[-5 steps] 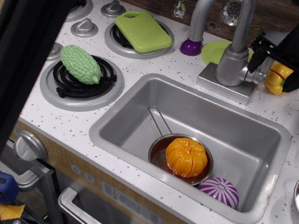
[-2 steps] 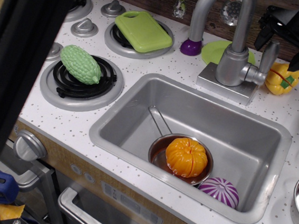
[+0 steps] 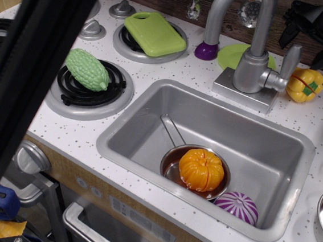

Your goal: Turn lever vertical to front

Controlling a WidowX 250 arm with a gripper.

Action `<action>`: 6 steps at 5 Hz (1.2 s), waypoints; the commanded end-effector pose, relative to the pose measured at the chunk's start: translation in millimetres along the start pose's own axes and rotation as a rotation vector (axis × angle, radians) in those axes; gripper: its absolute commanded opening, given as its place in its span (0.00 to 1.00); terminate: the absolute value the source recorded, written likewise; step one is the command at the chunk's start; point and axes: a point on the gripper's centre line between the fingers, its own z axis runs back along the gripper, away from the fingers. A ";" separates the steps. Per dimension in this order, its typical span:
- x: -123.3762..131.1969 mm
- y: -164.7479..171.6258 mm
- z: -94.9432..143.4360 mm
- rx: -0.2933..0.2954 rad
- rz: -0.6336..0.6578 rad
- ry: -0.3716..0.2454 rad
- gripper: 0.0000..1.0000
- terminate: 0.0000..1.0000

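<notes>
Short flat matte-silver lever (image 3: 290, 61): standing nearly upright, tilted slightly, at the right side of the faucet's cylindrical silver body (image 3: 250, 71); joined to it by a stubby silver arm; free of any grip.
Black robot gripper (image 3: 317, 34): at the top right corner, above and to the right of the lever, apart from it; fingers spread, holding nothing; partly cut off by the frame edge.
Tall curved silver spout (image 3: 236, 8): rising from the body, arching left and over the back of the counter.
Square silver faucet base (image 3: 241, 92): sitting on the white speckled counter (image 3: 178, 71) just behind the basin.
Grey rectangular sink basin (image 3: 150, 117): sunk into the counter, in front of the faucet.
Small metal saucepan (image 3: 171, 165): lying inside the basin, handle pointing back left; carrying an orange toy pumpkin (image 3: 201, 169).
Purple-and-white striped toy onion (image 3: 237, 206): in the basin, just beside the saucepan on its right.
Yellow toy bell pepper (image 3: 304, 85): on the counter just right of the lever, partly behind it.
Bumpy green toy gourd (image 3: 87, 69): resting on the black coil burner (image 3: 90, 88) to the left of the basin.
Lime-green cutting board (image 3: 154, 33): laid across the rear burner.
Light green plate (image 3: 232, 54): behind the faucet, partly hidden by it.
Dark blurred bar (image 3: 31, 80): crossing the left side, close to the camera.
</notes>
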 end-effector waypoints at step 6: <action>-48.4 -6.3 27.4 -0.068 0.186 0.064 1.00 0.00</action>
